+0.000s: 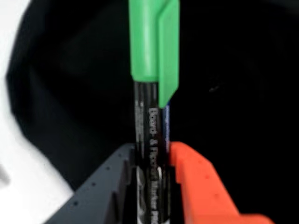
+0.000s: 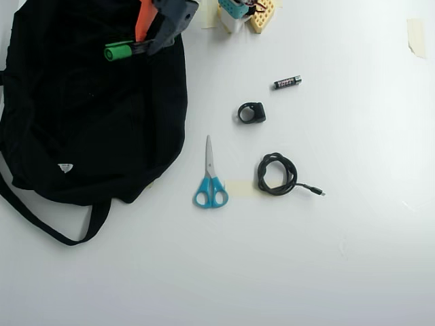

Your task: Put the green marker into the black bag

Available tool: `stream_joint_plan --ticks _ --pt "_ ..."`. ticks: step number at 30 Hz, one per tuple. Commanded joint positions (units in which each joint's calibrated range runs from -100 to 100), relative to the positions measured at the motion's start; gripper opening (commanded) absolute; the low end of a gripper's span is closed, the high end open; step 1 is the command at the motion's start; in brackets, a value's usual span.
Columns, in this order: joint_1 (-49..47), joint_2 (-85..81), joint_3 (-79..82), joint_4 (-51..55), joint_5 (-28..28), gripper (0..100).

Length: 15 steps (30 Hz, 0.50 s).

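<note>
The hand (image 1: 152, 179) is closed tight on the green marker (image 1: 152, 93), gripping the black printed barrel between a dark grey finger and an orange finger, with the green cap pointing away from the wrist. In the overhead view the marker (image 2: 122, 51) lies roughly level above the upper part of the black bag (image 2: 88, 122), cap toward the left of that view, and the hand (image 2: 151, 46) reaches in from the top edge. The wrist view shows only dark cloth beneath the marker, with white surface (image 1: 18, 154) at its left side. Whether the bag's mouth is open under the marker cannot be told; no clear opening shows in either view. That is the main risk: if the hand lets go here, the marker may simply land on top of the closed cloth, and it could then roll down the soft slope toward the bag's right edge and onto the surface (image 2: 306, 258). The cloth could also catch on a finger as the hand lowers, dragging the bag out of place. The scissors (image 2: 210, 178), battery (image 2: 287, 82), coiled cable (image 2: 277, 174) and small black clip (image 2: 251, 113) sit well apart on the right of the overhead view and seem unlikely to interfere.
</note>
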Motion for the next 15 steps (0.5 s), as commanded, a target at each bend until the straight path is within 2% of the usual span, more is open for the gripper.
stream_joint_plan --ticks 1,4,9,13,15 --pt "6.93 -0.02 -0.38 -7.82 0.24 2" --pt "11.79 0.15 5.91 -17.21 0.18 2" --pt "13.74 16.58 6.99 -33.83 -0.39 2" --pt "13.29 29.61 -3.44 -33.83 -0.39 2" --pt "13.29 29.86 -3.71 -33.66 -0.39 6"
